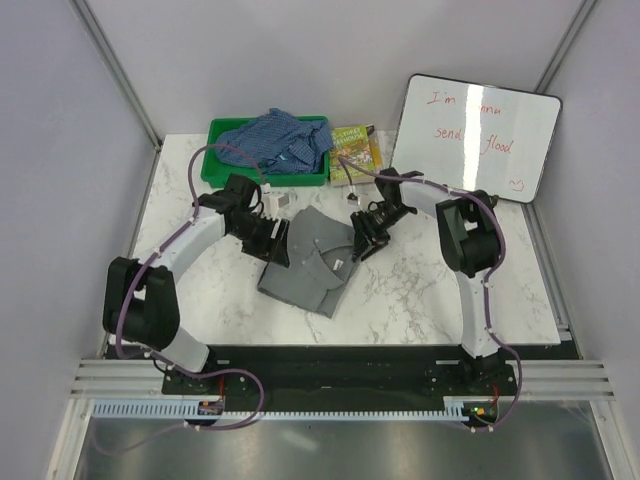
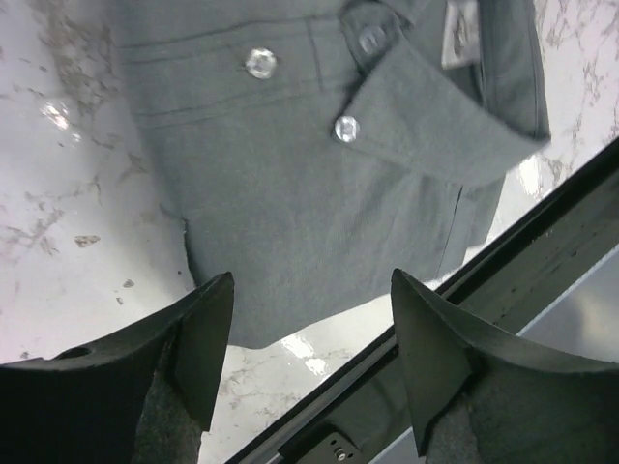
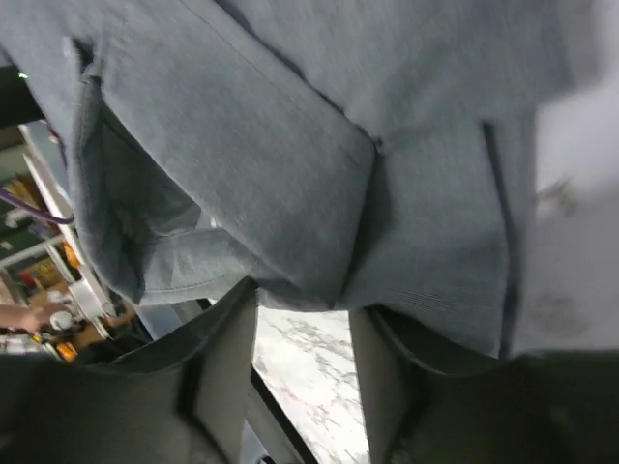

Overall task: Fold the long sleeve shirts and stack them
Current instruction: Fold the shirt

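I'm mid-fold on the large plain grey long-sleeved shirt [image 1: 310,265], which lies partly folded between my grippers. The left gripper [image 2: 309,280] is spread, with cloth just ahead of its tips. The right gripper [image 3: 302,307] is parted at the shirt's edge and pinches nothing that I can see. Next, I judge, I need to grip an edge for another fold. The blue fine-checked shirt [image 1: 275,140] sits in the green plastic bin [image 1: 213,150], beyond the left gripper.

My left arm [image 1: 190,240] and right arm [image 1: 478,310] are white links joined by bulky black housings, a purple cable [image 1: 192,178] runs along each, and my left gripper [image 2: 311,278] ends in dark, tapered, wedge-shaped fingers [image 2: 198,343].
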{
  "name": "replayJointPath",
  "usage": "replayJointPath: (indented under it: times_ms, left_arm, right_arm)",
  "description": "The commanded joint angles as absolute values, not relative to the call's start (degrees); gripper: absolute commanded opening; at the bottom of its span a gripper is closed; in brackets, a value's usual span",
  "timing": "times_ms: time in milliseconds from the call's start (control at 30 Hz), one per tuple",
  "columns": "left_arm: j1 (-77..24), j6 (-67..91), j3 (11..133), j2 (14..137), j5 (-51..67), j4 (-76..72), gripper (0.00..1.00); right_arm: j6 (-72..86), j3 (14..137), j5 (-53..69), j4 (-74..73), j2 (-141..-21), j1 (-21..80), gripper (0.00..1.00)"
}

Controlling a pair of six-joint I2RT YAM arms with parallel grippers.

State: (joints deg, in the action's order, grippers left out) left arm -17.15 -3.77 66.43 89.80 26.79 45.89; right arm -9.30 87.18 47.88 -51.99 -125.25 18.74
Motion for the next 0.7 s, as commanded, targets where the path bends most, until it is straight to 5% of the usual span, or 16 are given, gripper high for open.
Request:
replayJointPath:
  times_ms: [0, 100, 300, 433, 667]
  left_arm:
    - [-16.3, -9.9, 63.7, 83.5, 33.0, 42.8, 0.68]
    - [-17.2, -14.7, 62.3, 83.6, 35.7, 41.4, 0.58]
    - [-26.6, -21.5, 60.7, 90.3, 24.5, 32.8, 0.53]
    - [-30.5, -17.0, 62.9, 101.8, 21.1, 32.7, 0.37]
    - [-41.7, 3.5, 68.2, 110.8, 39.6, 31.6, 0.26]
  right_arm:
    - [-14.3, 102.8, 35.0, -49.9, -132.4, 20.8, 0.44]
    - [-21.1, 113.4, 31.6, -53.6, -135.2, 23.5, 0.43]
    - [-25.9, 117.3, 26.9, -56.1, -130.3, 23.3, 0.67]
    - [-21.2, 111.5, 34.5, -57.6, -125.3, 18.0, 0.71]
    - [-18.2, 91.3, 45.6, -62.6, -117.1, 9.8, 0.72]
